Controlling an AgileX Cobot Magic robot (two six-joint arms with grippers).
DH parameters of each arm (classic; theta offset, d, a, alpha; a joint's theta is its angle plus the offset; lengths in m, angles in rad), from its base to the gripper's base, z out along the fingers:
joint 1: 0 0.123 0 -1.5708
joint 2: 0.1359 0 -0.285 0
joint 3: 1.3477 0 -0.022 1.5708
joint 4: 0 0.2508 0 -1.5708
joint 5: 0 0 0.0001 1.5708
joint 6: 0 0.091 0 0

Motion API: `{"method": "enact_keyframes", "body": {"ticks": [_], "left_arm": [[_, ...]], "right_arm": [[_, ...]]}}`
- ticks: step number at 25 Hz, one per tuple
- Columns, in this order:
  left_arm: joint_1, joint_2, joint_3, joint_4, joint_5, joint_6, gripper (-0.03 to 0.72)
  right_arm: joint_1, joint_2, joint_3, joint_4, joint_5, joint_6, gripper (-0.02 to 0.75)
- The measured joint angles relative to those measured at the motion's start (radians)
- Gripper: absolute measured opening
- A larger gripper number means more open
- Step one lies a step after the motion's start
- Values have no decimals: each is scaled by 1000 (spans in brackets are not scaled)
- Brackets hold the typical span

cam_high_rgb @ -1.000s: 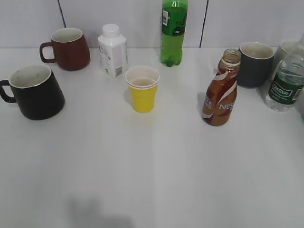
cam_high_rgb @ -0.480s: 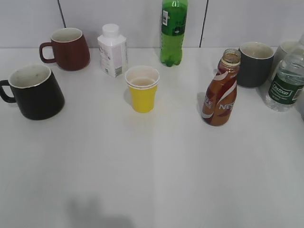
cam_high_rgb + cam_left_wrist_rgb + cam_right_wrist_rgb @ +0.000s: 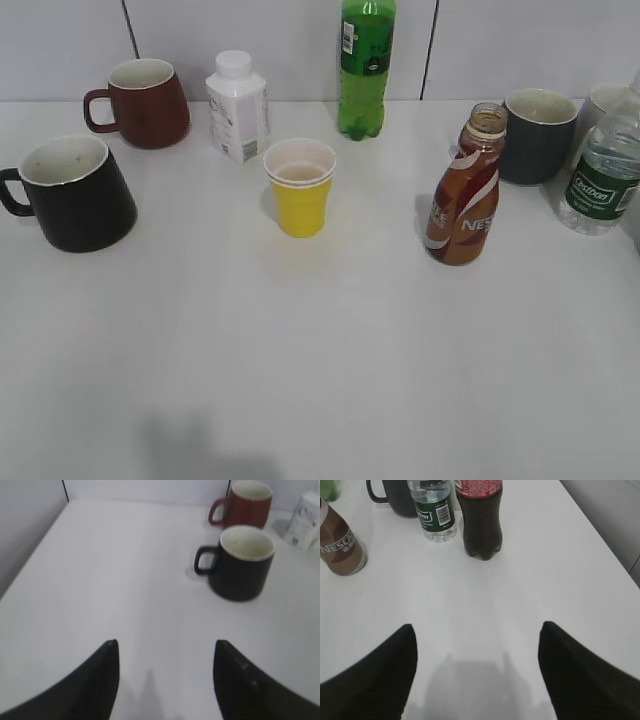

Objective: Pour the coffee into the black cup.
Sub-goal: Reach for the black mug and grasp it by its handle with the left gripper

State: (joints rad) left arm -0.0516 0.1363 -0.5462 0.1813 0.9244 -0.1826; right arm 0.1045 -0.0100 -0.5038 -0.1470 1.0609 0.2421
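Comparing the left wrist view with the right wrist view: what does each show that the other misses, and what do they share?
Only the left wrist view shows the black cup, the maroon mug behind it and part of a white carton, with the left end effector open and empty. Only the right wrist view shows the coffee bottle, a water bottle, a dark cola bottle, a grey mug and the open, empty right end effector. Both share only the white table.
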Motion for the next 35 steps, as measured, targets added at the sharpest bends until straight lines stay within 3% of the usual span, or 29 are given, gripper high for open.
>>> {"method": "enact_keyframes", "body": {"ticks": [8,19,27,35], "left_arm": [[0,269,15,21,-353,0,452],[0,605,319,24,-1191,0,452],[0,894,328,-106,-1424,0,452],[0,1243,328,-115,-1752,0,452]], "right_arm": [[0,0,0,0,0,0,588],[0,0,0,0,0,0,588],[0,0,0,0,0,0,588],[0,0,0,0,0,0,588]]}}
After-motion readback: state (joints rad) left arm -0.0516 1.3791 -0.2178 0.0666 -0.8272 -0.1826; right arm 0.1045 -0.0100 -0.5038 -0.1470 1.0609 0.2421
